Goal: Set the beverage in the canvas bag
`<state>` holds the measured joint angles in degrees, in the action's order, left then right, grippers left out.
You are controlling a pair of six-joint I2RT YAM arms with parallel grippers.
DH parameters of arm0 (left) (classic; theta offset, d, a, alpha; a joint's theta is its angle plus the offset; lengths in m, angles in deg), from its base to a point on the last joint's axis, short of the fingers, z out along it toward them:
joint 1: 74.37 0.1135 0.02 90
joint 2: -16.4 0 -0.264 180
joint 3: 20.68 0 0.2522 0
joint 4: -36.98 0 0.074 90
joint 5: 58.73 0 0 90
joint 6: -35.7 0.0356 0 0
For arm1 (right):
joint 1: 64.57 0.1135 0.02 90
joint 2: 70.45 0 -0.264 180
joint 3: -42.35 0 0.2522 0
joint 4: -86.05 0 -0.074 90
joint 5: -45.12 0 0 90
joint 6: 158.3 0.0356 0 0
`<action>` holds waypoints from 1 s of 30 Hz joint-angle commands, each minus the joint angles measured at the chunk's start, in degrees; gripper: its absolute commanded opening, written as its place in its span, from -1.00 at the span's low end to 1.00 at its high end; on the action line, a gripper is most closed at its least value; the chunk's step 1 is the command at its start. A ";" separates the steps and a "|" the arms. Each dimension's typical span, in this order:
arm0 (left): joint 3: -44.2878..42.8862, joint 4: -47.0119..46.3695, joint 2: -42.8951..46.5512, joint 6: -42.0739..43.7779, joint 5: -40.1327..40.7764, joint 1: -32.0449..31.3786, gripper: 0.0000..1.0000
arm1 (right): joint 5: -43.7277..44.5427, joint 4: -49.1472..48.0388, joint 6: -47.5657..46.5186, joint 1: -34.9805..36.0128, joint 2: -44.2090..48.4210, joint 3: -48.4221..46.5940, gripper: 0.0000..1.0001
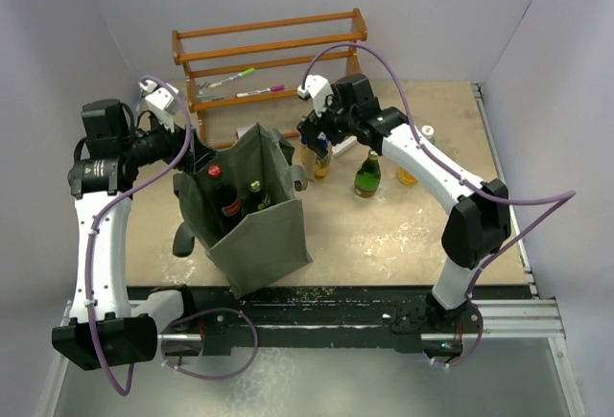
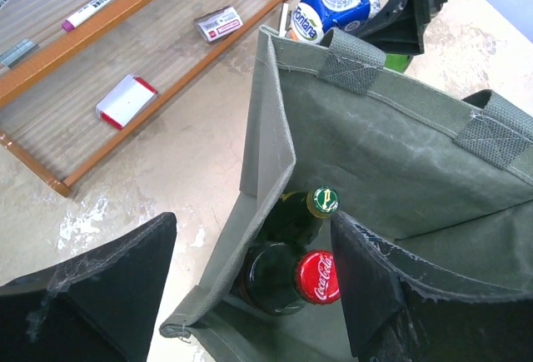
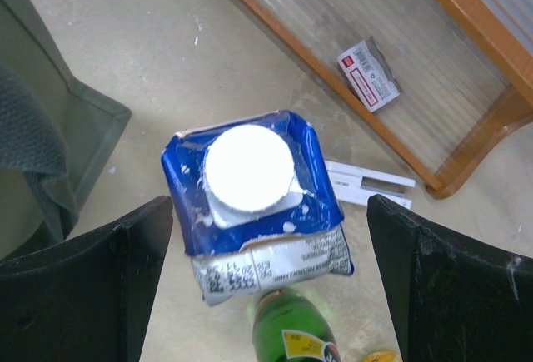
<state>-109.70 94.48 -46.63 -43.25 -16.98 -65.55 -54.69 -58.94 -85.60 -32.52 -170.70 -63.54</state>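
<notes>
Carton, blue with a white cap, sits mid-frame in the right wrist view, between the fingers of the wide-open right claw, touching neither. A green bottle stands just below it, and the rack fills the upper right. The bag is at the left edge. The left claw gapes astride the bag's wall, above a cola bottle inside.

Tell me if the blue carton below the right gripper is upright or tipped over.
Upright. The blue carton shows its white cap facing straight up into the right wrist camera.
</notes>
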 commanded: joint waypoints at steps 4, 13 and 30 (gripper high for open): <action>0.21 -2.53 0.88 -0.41 -1.54 -0.38 0.57 | -2.31 0.77 -3.09 -0.41 -2.53 -5.39 0.95; 0.82 -2.44 1.21 0.31 -1.50 -0.38 0.59 | -5.01 2.51 -3.97 -0.85 -2.66 -6.10 0.40; 0.93 -2.66 1.11 0.35 -1.50 -0.39 0.62 | -6.28 4.01 -3.80 -0.85 10.08 -8.69 -0.45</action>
<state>-109.26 94.38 -46.58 -43.20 -16.98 -65.57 -59.36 -50.15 -89.14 -33.09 -170.96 -67.17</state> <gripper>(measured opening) 0.804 0.549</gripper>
